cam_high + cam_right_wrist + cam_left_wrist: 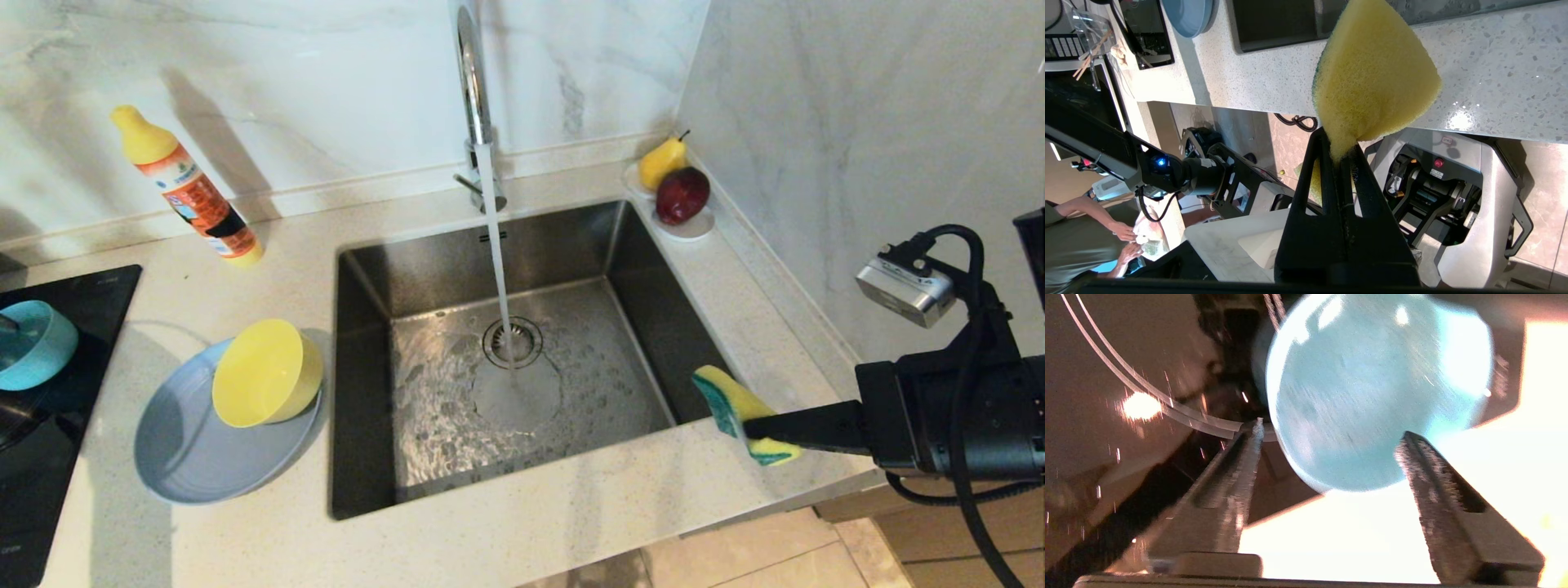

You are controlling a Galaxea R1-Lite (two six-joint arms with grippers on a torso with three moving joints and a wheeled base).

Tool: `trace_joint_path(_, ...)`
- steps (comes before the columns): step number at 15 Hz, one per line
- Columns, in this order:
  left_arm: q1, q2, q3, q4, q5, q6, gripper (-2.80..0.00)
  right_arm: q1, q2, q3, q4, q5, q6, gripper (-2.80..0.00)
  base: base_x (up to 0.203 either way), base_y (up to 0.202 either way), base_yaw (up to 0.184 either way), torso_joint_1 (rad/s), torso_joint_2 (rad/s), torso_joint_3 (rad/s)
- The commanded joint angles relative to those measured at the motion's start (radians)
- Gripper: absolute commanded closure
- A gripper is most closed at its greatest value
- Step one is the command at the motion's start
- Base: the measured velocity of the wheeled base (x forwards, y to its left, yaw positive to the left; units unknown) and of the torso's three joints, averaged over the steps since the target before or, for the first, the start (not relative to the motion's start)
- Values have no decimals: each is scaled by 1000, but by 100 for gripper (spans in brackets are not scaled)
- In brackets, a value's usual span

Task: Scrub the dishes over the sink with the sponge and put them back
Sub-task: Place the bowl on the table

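Pale speckled countertop [571,506], sink [424,269] set in it, tap [473,90] running onto the drain.

Right gripper [763,429] at 4 o'clock of the basin, clenched on the sponge [735,408] (yellow face with a green pad), held over the counter edge. Left gripper [1327,445] released, fingers [1241,469] spread either side of the teal bowl [33,343], not touching it; the bowl is at far 9 o'clock on the black cooktop [57,457]. Yellow bowl [265,371] rests tipped on the grey-blue plate [188,457], just left of the sink.

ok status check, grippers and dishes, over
Left gripper open at teal bowl. Right gripper shut on sponge beside sink. Yellow bowl on plate. Tap running.
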Motion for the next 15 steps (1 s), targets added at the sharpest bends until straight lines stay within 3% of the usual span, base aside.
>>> trace_joint_path(1,0,-89,1,21,-100,-6,-280,0,-5,0,1,2,3,0,0,0,0,0,0,0)
trace_joint_path(3,-1,-153,2,52,-184,3,-280,0,-10,0,1,2,3,0,0,0,0,0,0,0)
trace_joint_path(4,-4,-180,2,60,-193,8,0,0,-10,2,1,2,3,0,0,0,0,0,0,0)
trace_joint_path(7,-41,-257,5,102,-198,63,0,0,-11,2,1,2,3,0,0,0,0,0,0,0)
trace_joint_path(9,-78,-320,7,152,-199,138,0,0,-11,4,1,2,4,0,0,0,0,0,0,0)
trace_joint_path(15,-124,-437,81,439,-251,630,0,0,-20,5,1,4,4,0,0,0,0,0,0,0)
